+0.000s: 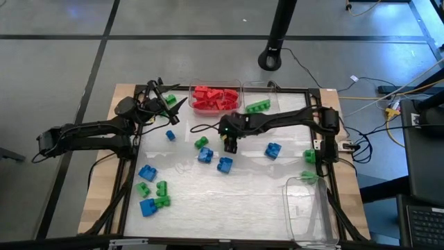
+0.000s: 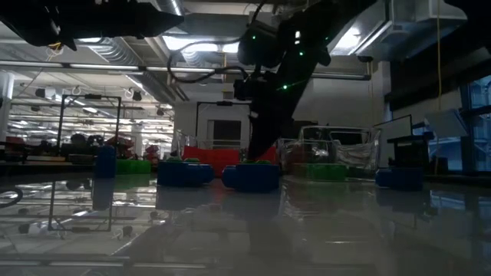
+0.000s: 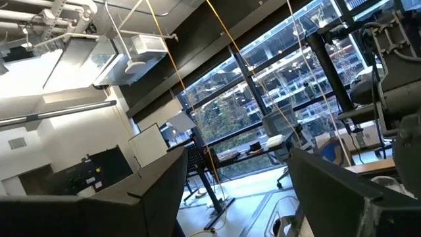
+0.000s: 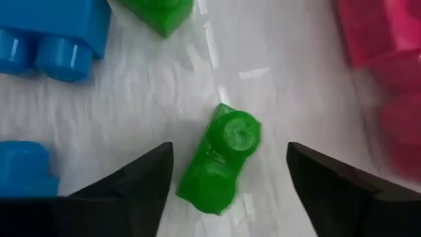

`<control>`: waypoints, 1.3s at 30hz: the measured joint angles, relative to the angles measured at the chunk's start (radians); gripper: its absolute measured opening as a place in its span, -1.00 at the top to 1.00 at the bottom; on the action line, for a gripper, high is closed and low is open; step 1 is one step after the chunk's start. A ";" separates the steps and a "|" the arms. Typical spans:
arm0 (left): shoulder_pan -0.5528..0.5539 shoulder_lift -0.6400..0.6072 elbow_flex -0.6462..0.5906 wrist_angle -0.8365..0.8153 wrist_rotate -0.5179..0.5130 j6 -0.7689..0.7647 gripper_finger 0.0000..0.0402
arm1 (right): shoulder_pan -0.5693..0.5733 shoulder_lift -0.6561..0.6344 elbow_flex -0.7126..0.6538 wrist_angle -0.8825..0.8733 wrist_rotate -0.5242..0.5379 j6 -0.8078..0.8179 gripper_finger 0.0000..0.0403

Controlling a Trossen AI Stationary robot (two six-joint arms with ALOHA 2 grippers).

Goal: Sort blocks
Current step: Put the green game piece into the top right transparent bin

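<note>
Blue and green blocks lie scattered on the white table top (image 1: 243, 194). Red blocks (image 1: 215, 97) fill a clear bin at the far edge, and one green block (image 1: 258, 106) lies in the bin beside it. My right gripper (image 4: 229, 150) hangs open, slanting down over the table's middle (image 1: 230, 144). A small green block (image 4: 223, 158) stands upright on the table between the right gripper's fingers, clear of both. My left gripper (image 3: 243, 197) is open with nothing between its fingers, raised at the far left (image 1: 168, 104) and pointing up into the room.
Blue blocks (image 1: 205, 155) (image 1: 224, 164) and a green one (image 1: 201, 142) lie close around the right gripper. Another blue block (image 1: 272, 149) lies to its right. More blocks sit near the left front (image 1: 149, 198). A clear bin (image 1: 309, 208) stands at the near right corner.
</note>
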 joint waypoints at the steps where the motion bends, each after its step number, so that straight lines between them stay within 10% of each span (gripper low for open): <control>1: 0.000 0.000 0.000 0.000 0.000 0.000 -0.26 | 0.000 0.003 0.000 0.001 -0.012 0.001 -0.54; 12: 0.000 0.000 0.000 0.003 0.000 0.000 -0.26 | 0.000 0.049 0.001 0.014 0.018 0.023 -0.70; 30: 0.000 0.000 0.000 0.005 0.000 0.001 -0.26 | 0.003 0.095 0.002 0.021 -0.006 -0.003 0.30; 39: 0.000 0.000 0.000 0.005 0.000 0.014 -0.26 | 0.013 0.091 0.002 0.019 0.006 -0.030 0.28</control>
